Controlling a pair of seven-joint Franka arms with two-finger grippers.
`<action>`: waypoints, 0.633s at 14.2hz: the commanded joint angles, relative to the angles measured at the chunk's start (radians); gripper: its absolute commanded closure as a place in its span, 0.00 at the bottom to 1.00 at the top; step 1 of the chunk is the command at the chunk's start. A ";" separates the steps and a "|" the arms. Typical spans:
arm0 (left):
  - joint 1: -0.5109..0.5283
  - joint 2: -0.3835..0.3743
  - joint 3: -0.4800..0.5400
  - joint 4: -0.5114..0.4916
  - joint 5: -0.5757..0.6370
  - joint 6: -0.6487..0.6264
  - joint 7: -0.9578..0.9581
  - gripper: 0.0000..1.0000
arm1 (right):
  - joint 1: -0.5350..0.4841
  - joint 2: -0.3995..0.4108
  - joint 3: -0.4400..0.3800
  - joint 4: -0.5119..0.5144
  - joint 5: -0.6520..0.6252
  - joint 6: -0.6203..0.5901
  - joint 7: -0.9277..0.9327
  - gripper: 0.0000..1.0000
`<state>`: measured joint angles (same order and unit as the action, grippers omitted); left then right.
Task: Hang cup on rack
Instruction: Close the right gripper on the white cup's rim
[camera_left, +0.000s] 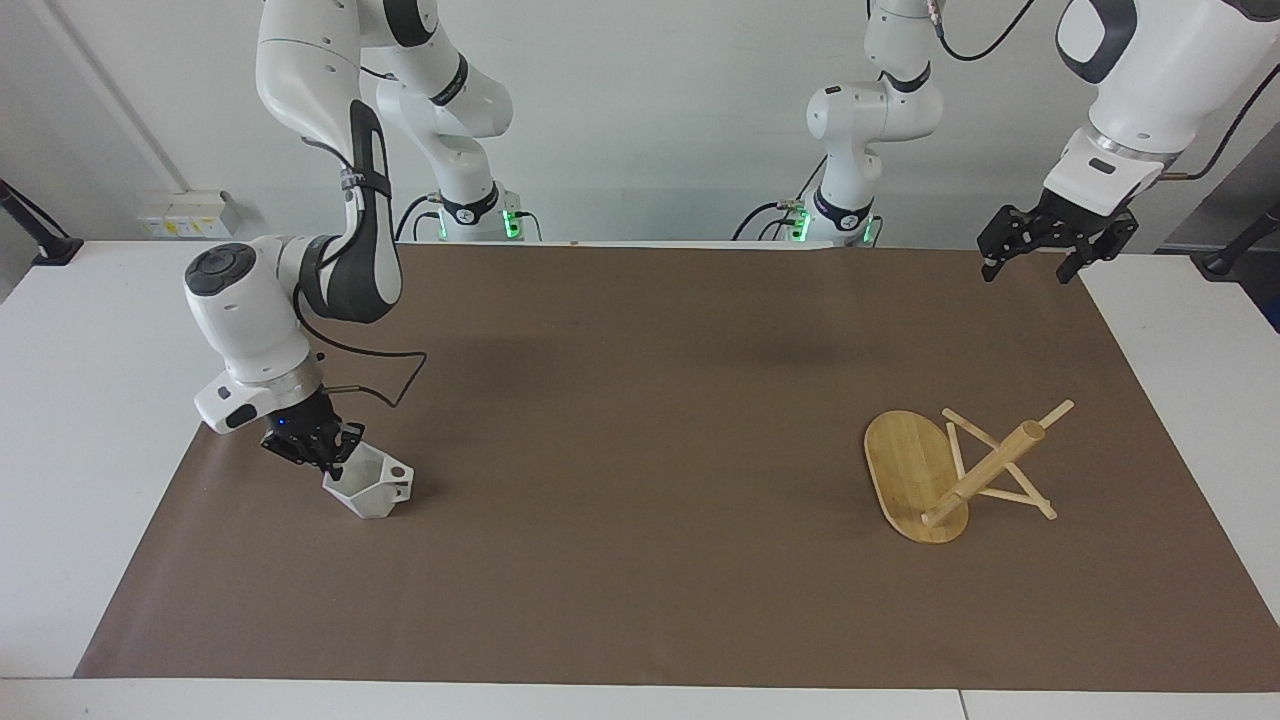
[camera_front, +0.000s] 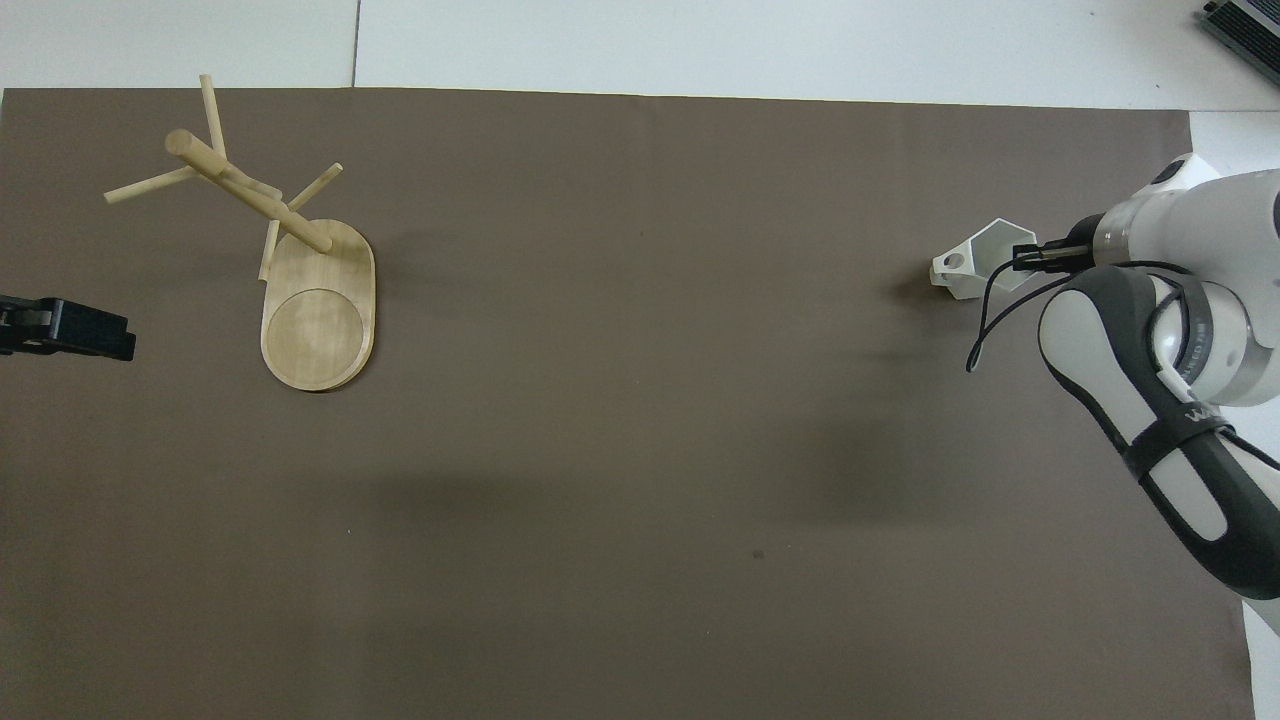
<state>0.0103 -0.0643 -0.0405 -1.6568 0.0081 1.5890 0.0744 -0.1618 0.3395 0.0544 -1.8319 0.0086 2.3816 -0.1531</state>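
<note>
Brown paper (camera_left: 640, 560) is covering the white table (camera_left: 90, 420) under 2 Franka arms. At the right arm's end, the right gripper (camera_left: 335, 452) is clenching the rim of the white faceted cup (camera_left: 368, 487), which is sitting tilted with its pierced handle tab pointing toward the table's middle. At the left arm's end, the left gripper (camera_left: 1033, 268) is waiting above the paper, fingers spread wide and holding nothing. Well apart from the cup, the bamboo rack (camera_left: 945, 470) is standing upright, its oval base flat on the paper and its pegs up in the air.
</note>
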 joint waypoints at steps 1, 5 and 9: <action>0.008 -0.017 -0.004 -0.015 -0.007 -0.011 -0.005 0.00 | -0.005 -0.002 0.004 0.005 0.001 -0.018 -0.020 1.00; 0.008 -0.017 -0.004 -0.015 -0.007 -0.011 -0.005 0.00 | -0.005 -0.007 0.027 0.028 0.013 -0.045 -0.020 1.00; 0.008 -0.017 -0.004 -0.014 -0.007 -0.011 -0.005 0.00 | -0.005 -0.016 0.103 0.146 0.021 -0.218 -0.005 1.00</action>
<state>0.0103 -0.0643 -0.0405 -1.6568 0.0081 1.5890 0.0744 -0.1603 0.3356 0.1188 -1.7410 0.0101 2.2367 -0.1530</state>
